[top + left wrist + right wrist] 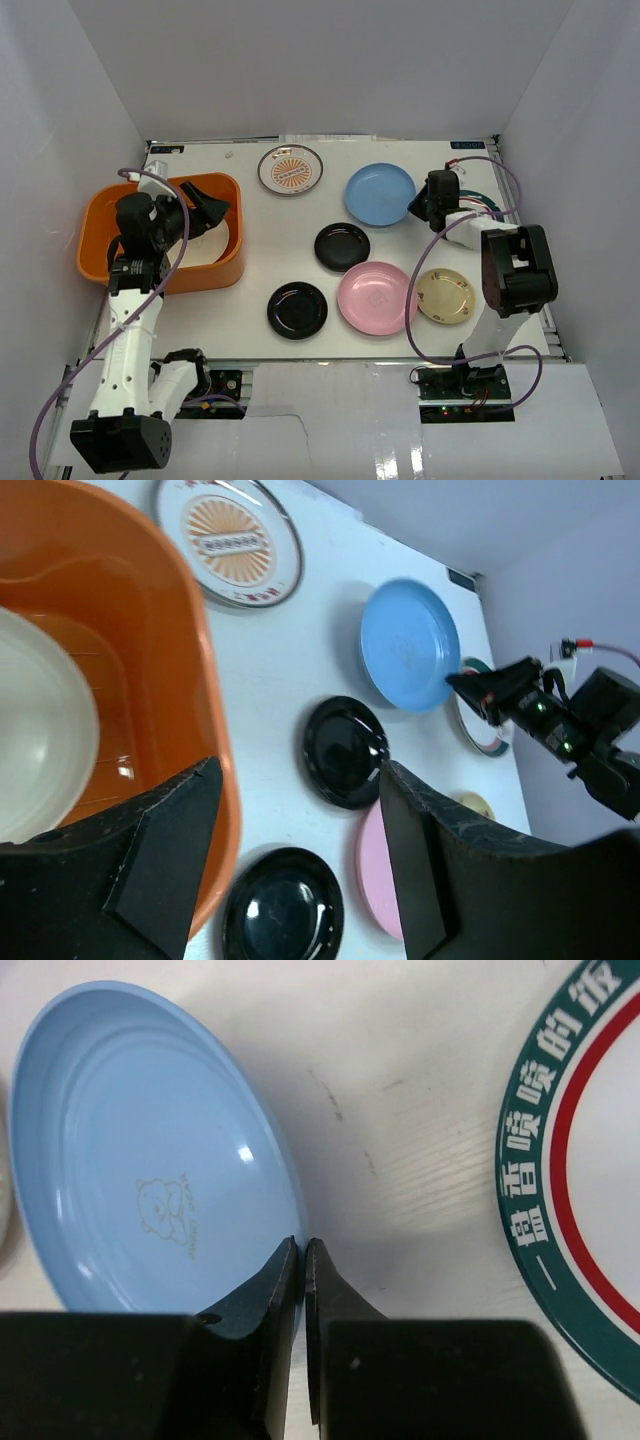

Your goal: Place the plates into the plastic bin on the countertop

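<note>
One plate binned, the others waiting.
Top view: cream plate [203, 250] sits in the plastic bin [95, 262], below the open left pincer [207, 208]. Left wrist: black plates [345, 750] lie beyond it. Right wrist: right pincer [302, 1245], closed, meets the light blue plate [150, 1160] at its rim.

The left arm [125, 345] and the right arm [488, 325] are built of white links joined by bulky black joint housings, and a looping purple cable [410, 318] trails along each. The left pincer [298, 775] has two broad, matte black, wedge-shaped fingers. The right pincer [302, 1250] has black fingers that taper to thin, slightly glossy points.
</note>
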`<state>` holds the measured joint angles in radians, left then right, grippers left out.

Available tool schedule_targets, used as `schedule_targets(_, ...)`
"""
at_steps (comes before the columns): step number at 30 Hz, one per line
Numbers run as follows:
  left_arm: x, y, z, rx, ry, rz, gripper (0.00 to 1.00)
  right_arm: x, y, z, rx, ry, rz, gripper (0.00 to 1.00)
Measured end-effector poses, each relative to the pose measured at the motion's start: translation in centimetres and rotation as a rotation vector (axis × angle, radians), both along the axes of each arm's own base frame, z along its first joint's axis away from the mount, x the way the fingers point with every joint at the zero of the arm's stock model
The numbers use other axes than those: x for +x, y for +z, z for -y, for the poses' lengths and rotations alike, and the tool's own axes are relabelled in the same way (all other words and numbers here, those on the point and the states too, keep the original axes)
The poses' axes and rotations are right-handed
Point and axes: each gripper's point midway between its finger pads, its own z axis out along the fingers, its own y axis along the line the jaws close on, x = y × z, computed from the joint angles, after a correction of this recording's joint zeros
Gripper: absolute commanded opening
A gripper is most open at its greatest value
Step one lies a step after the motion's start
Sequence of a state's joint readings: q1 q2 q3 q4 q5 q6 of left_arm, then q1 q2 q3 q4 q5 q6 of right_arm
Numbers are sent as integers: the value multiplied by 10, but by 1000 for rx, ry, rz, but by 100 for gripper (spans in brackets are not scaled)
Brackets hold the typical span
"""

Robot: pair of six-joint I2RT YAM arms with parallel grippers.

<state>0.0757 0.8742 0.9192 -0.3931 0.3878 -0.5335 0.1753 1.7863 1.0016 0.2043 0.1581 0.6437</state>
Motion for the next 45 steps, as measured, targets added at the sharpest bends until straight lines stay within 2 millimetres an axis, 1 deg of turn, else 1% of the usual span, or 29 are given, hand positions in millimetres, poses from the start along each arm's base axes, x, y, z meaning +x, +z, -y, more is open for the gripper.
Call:
schedule_targets(2, -1, 6, 16, -11, -73, 2, 75, -1, 21, -1, 10, 2, 52, 8)
schedule_targets(4, -2, 12, 37, -14, -149, 7, 76, -5, 50, -2, 25, 10, 122, 8)
schedule_targets(5, -5, 14, 49, -16, -194, 8, 76, -7, 68, -3, 33, 18, 165, 8)
schedule_targets(8, -10, 11, 82, -19, -302, -6, 79, -16, 115, -12, 61, 75, 286, 8)
schedule_targets(10, -14, 1, 107, -11, -371, -34, 81, -29, 139, -28, 91, 153, 348, 8)
schedule_targets(11, -16, -4, 120, -5, -403, -50, 81, -37, 147, -39, 103, 204, 367, 8)
schedule_targets(14, -23, -25, 154, 19, -489, -105, 82, -67, 156, -80, 132, 376, 377, 8)
schedule_targets(16, -25, -38, 170, 34, -517, -135, 81, -89, 159, -107, 153, 492, 371, 8)
schedule_targets(17, -24, -41, 173, 38, -516, -141, 79, -100, 160, -118, 164, 545, 368, 8)
schedule_targets(20, -18, -43, 174, 43, -483, -131, 66, -123, 167, -132, 187, 641, 368, 8)
schedule_targets(21, -15, -43, 172, 46, -466, -121, 52, -128, 169, -134, 190, 660, 373, 8)
schedule_targets(23, -11, -42, 169, 48, -434, -106, 36, -135, 176, -136, 196, 693, 388, 8)
schedule_targets(24, -9, -43, 168, 50, -419, -104, 17, -137, 179, -136, 198, 704, 394, 8)
schedule_targets(25, -7, -44, 167, 50, -407, -103, 9, -139, 180, -137, 201, 715, 397, 12)
schedule_targets(26, -3, -46, 162, 64, -376, -101, 3, -142, 180, -138, 201, 730, 394, 17)
schedule_targets(27, -1, -50, 159, 74, -354, -107, 0, -146, 181, -141, 211, 751, 394, 26)
schedule_targets(28, 0, -54, 154, 86, -332, -117, 0, -149, 182, -144, 216, 771, 397, 47)
schedule_targets(29, 1, -57, 152, 95, -322, -125, 0, -152, 181, -145, 219, 780, 388, 55)
schedule_targets(30, 1, -58, 149, 105, -309, -130, 0, -153, 179, -145, 210, 787, 382, 65)
schedule_targets(32, 3, -59, 142, 135, -269, -137, 0, -155, 173, -142, 191, 793, 362, 73)
schedule_targets(33, 5, -57, 136, 155, -240, -140, 0, -157, 168, -140, 173, 797, 347, 75)
schedule_targets(36, 15, -42, 113, 184, -145, -124, 0, -163, 162, -132, 124, 798, 326, 75)
schedule_targets(37, 22, -30, 92, 170, -85, -107, 0, -165, 160, -129, 105, 799, 327, 75)
schedule_targets(39, 34, -16, 45, 142, 56, -83, 0, -170, 151, -122, 65, 795, 312, 75)
schedule_targets(41, 38, -7, -14, 108, 224, -73, 0, -174, 133, -113, 20, 784, 269, 75)
schedule_targets(42, 37, -7, -43, 92, 310, -71, 0, -174, 120, -108, -4, 771, 238, 75)
schedule_targets(43, 33, -10, -67, 77, 384, -79, 0, -176, 108, -103, -25, 760, 205, 75)
schedule_targets(44, 28, -16, -84, 66, 440, -90, 0, -178, 95, -98, -48, 745, 171, 75)
schedule_targets(45, 23, -24, -95, 54, 475, -113, 0, -179, 82, -92, -70, 727, 137, 76)
